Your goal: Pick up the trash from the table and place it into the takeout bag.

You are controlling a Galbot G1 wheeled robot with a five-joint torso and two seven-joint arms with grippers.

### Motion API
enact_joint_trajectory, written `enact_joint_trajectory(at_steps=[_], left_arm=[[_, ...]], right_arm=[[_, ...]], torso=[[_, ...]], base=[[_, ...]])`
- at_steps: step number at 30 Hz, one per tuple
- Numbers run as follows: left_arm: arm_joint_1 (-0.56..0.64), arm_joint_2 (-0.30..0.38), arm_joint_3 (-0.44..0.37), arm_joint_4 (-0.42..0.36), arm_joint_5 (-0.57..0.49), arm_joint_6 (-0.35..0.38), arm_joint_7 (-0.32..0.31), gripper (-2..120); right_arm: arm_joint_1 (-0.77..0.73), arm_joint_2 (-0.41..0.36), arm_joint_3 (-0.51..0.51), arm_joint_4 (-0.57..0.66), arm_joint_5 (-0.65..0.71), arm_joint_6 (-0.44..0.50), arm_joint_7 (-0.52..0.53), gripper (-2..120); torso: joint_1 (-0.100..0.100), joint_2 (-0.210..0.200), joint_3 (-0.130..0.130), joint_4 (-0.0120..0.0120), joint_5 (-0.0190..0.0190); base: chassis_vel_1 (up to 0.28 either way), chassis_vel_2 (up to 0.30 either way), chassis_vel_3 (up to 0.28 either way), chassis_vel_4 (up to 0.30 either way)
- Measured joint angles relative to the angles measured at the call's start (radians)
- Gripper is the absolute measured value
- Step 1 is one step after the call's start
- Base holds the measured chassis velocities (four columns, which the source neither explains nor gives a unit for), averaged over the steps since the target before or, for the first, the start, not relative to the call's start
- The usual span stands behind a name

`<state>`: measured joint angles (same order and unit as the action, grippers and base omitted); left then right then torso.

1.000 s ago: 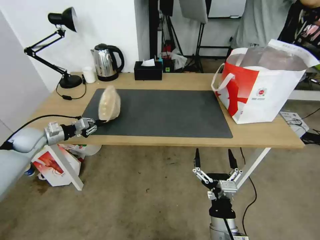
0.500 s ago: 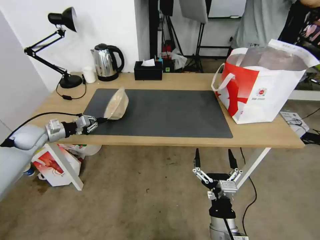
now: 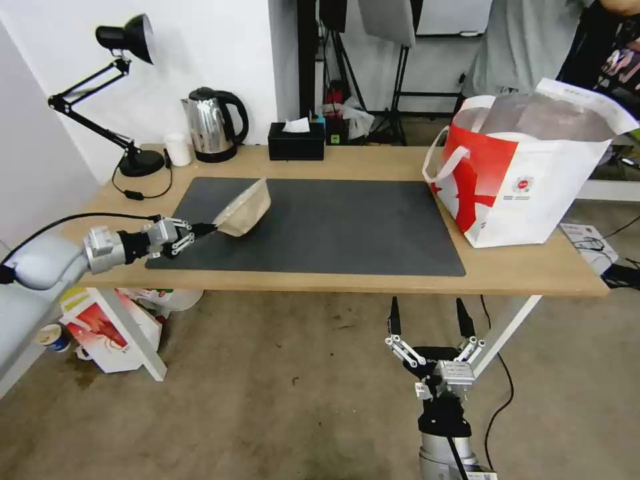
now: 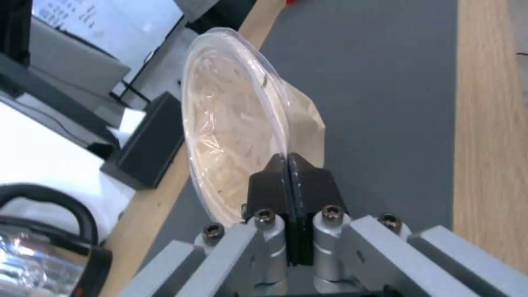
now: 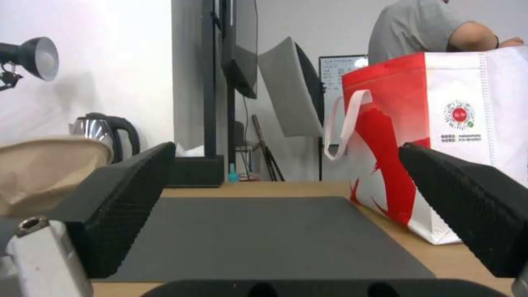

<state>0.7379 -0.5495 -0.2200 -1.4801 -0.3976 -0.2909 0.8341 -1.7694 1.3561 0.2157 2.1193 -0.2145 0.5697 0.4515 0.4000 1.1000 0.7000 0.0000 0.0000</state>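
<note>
From the head view, we see our left claw [image 3: 203,229] pinching the near rim of the beige bowl [image 3: 245,211], which is tilted and held over the left part of the grey mat [image 3: 333,227]. The bag [image 3: 527,170] stands upright on the bench [image 3: 520,270] just right of the mat, its mouth open. A kettle [image 3: 212,125] and a tissue box [image 3: 296,141] sit behind the mat. Our right claw [image 3: 428,318] is held in front of the bench's front edge, above table-top height, fingers spread apart and empty.

In the left wrist view, the claw's [image 4: 288,161] fingers are pressed together on the bowl's [image 4: 231,132] clear-covered rim, with the mat [image 4: 385,82] beneath.

In the right wrist view, the wide-spread fingers [image 5: 121,202] frame the mat [image 5: 264,235], the bowl [image 5: 44,173] at one side and the bag [image 5: 440,136] at the other.
</note>
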Motion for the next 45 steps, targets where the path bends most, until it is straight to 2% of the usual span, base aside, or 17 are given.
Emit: enact_joint_trajectory(at_steps=[7,13,17,22,28,30,36,40,41,42,43,44,45], left_arm=[[0.007,0.049,-0.039,-0.084,-0.01,0.0,0.015,0],[0.019,0.065,-0.077,-0.132,-0.015,0.0,0.017,0],[0.0,0.099,-0.13,-0.199,-0.018,-0.002,0.021,0],[-0.027,0.137,-0.162,-0.247,-0.037,-0.002,0.022,0],[-0.007,0.2,-0.268,-0.307,-0.047,-0.005,0.021,0],[0.01,0.222,-0.309,-0.331,-0.051,-0.013,0.015,0],[0.007,0.254,-0.327,-0.356,-0.062,-0.015,-0.018,0],[-0.039,0.256,-0.289,-0.366,-0.059,-0.008,-0.045,0],[-0.076,0.247,-0.245,-0.367,-0.05,-0.005,-0.054,0],[-0.163,0.225,-0.155,-0.357,-0.019,-0.003,-0.065,0],[-0.163,0.225,-0.155,-0.357,-0.019,-0.003,-0.065,0],[-0.314,0.18,-0.008,-0.324,0.034,-0.011,-0.086,0],[-0.382,0.158,0.06,-0.303,0.049,-0.019,-0.092,0]], right_arm=[[0.0,0.0,0.0,0.0,0.0,0.0,0.0,100],[0.0,0.0,0.0,0.0,0.0,0.0,0.0,100],[0.0,0.0,0.0,0.0,0.0,0.0,0.0,100],[0.0,0.0,0.0,0.0,0.0,0.0,0.0,100],[0.0,0.0,0.0,0.0,0.0,0.0,0.0,100],[0.0,0.0,0.0,0.0,0.0,0.0,0.0,100],[0.0,0.0,0.0,0.0,0.0,0.0,0.0,100],[0.0,0.0,0.0,0.0,0.0,0.0,0.0,100],[0.0,0.0,0.0,0.0,0.0,0.0,0.0,100],[0.0,0.0,0.0,0.0,0.0,0.0,0.0,100],[0.0,0.0,0.0,0.0,0.0,0.0,0.0,100],[0.0,0.0,0.0,0.0,0.0,0.0,0.0,100],[0.0,0.0,0.0,0.0,0.0,0.0,0.0,100]], torso=[[0.0,0.0,0.0,0.0,0.0001],[0.0,0.0,0.0,0.0,-0.0002],[0.0,0.0,0.0,0.0,-0.0001],[0.0,0.0,0.0,-0.0001,0.0],[0.0,0.0,0.0,0.0003,0.0001],[0.0,0.0,0.0,0.0003,-0.0001],[0.0,0.0,0.0,0.0,-0.0001],[0.0,0.0,0.0,0.0002,0.0],[0.0,0.0,0.0,0.0002,0.0005],[0.0,0.0,0.0,0.0,-0.0003],[0.0,0.0,0.0,0.0,-0.0003],[0.0,0.0,0.0,-0.0001,0.0003],[0.0,0.0,0.0,0.0,-0.0002]], base=[[0.0,0.0,0.0,0.0],[0.0,0.0,0.0,0.0],[0.0,0.0,0.0,0.0],[0.0,0.0,0.0,0.0],[0.0,0.0,0.0,0.0],[0.0,0.0,0.0,0.0],[0.0,0.0,0.0,0.0],[0.0,0.0,0.0,0.0],[0.0,0.0,0.0,0.0],[0.0,0.0,0.0,0.0],[0.0,0.0,0.0,0.0],[0.0,0.0,0.0,0.0],[0.0,0.0,0.0,0.0]])
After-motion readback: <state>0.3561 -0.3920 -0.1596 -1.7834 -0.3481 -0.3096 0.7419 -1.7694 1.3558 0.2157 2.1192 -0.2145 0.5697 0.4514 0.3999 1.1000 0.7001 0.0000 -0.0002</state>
